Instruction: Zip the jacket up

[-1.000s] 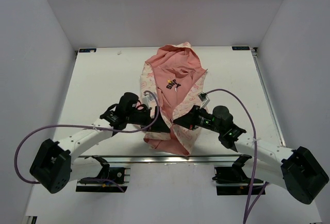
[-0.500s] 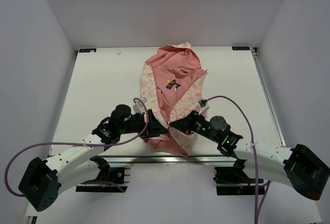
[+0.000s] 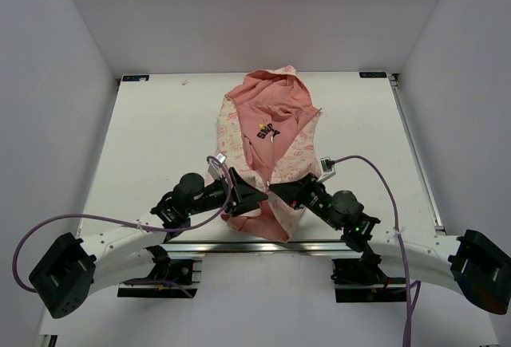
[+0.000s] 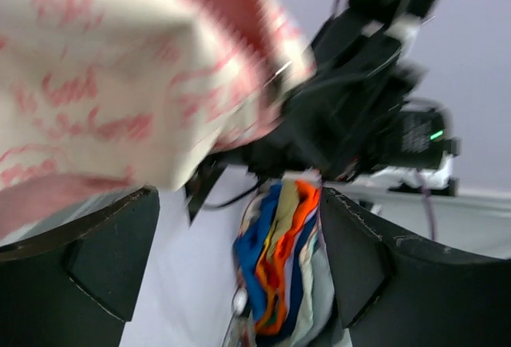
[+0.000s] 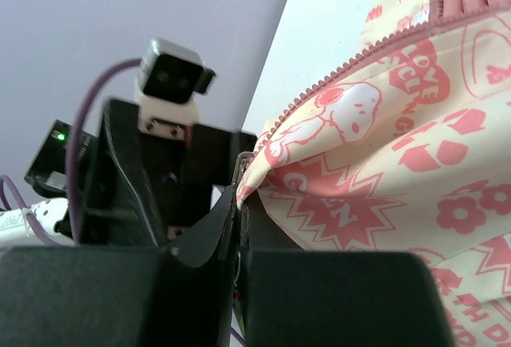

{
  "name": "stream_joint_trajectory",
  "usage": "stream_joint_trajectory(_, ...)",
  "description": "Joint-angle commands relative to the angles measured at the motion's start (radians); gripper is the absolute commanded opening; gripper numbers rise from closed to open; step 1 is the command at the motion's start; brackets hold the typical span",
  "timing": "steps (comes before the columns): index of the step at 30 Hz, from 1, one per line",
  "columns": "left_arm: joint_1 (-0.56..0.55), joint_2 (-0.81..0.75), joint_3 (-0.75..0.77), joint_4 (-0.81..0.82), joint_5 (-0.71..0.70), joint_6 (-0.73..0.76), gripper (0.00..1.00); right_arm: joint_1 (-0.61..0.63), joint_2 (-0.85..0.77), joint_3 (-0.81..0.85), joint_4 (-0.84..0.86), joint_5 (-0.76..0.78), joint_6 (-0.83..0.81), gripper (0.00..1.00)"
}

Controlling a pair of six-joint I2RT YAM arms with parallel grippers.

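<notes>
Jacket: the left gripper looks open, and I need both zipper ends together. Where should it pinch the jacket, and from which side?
Probably the hem corner of the left front panel, on its zipper side, coming in low from the left. The jacket lies open with its hood far. The right gripper pinches the opposite zipper edge at the hem, close beside the left gripper.

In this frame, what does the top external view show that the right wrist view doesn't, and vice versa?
Only top external: the whole jacket on the table, hood away from the arms, salmon lining and dark logo exposed, both arms meeting at its hem. Only right wrist: the zipper teeth along the printed panel's edge, and the right pincer shut on that edge. Both: the cream printed fabric and the left arm.
</notes>
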Motion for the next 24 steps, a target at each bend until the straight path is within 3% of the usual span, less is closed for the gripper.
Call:
stream_joint_trajectory(1,-0.011,-0.020,-0.025,0.166,-0.119,-0.076,0.90,0.024,-0.026,-0.031,0.110,0.074,0.010,0.00)
stream_joint_trajectory(10,-0.013,0.149,0.013,0.321,-0.121,-0.133,0.87,0.048,-0.042,-0.062,0.137,0.133,-0.001,0.00)
stream_joint_trajectory(16,-0.022,0.175,0.035,0.368,-0.154,-0.139,0.83,0.050,-0.034,-0.074,0.154,0.129,-0.018,0.00)
stream_joint_trajectory(24,-0.037,0.210,0.038,0.411,-0.164,-0.140,0.64,0.050,0.026,-0.068,0.206,0.106,-0.036,0.00)
